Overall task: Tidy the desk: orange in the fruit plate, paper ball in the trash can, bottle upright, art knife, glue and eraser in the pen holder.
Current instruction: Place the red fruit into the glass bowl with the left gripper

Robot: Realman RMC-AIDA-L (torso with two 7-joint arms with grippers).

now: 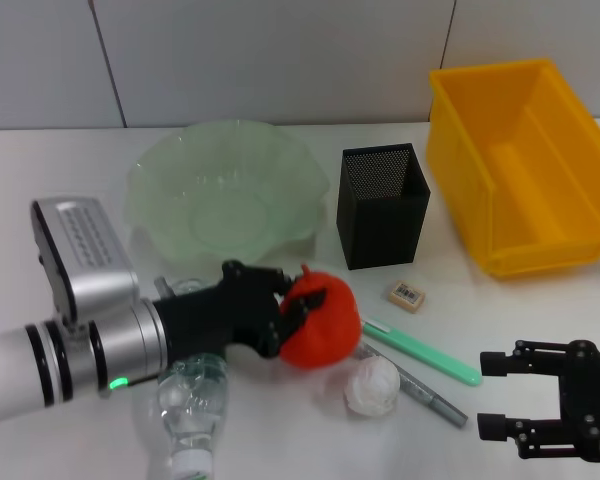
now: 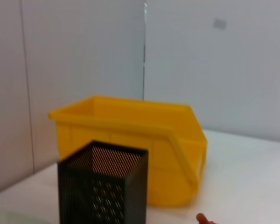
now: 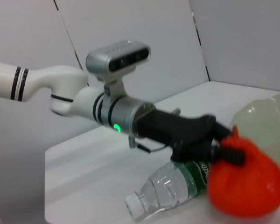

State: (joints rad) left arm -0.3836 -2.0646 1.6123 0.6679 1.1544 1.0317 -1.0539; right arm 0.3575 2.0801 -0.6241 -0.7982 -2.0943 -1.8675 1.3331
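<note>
two grippers show in your head view. your left gripper (image 1: 298,305) has its black fingers clenched around the orange (image 1: 322,320), which sits just in front of the holder (image 1: 382,205) and a little to its left. the plate (image 1: 225,195) lies directly left of the holder, the can (image 1: 520,165) directly right of it. the eraser (image 1: 405,294) rests on the table (image 1: 540,330) just in front of the holder. a green knife (image 1: 425,353) and a grey pen-like stick (image 1: 420,388) lie slanted farther in front of the holder, beside the orange. the paper ball (image 1: 371,386) sits just in front of the orange, touching or nearly touching the grey stick. the bottle (image 1: 192,400) lies on its side under your left arm, well in front-left of the holder. your right gripper (image 1: 548,398) hovers low in front of the can, fingers spread and holding nothing.

from your left wrist you see the holder (image 2: 102,186) close up with the can (image 2: 135,144) right behind it, and a sliver of orange (image 2: 204,219) at the edge.

from your right wrist you see the left gripper (image 3: 214,140) grasping the orange (image 3: 245,182), the bottle (image 3: 170,186) lying beside it with its cap end toward the camera, and the plate (image 3: 263,116) behind the orange.
</note>
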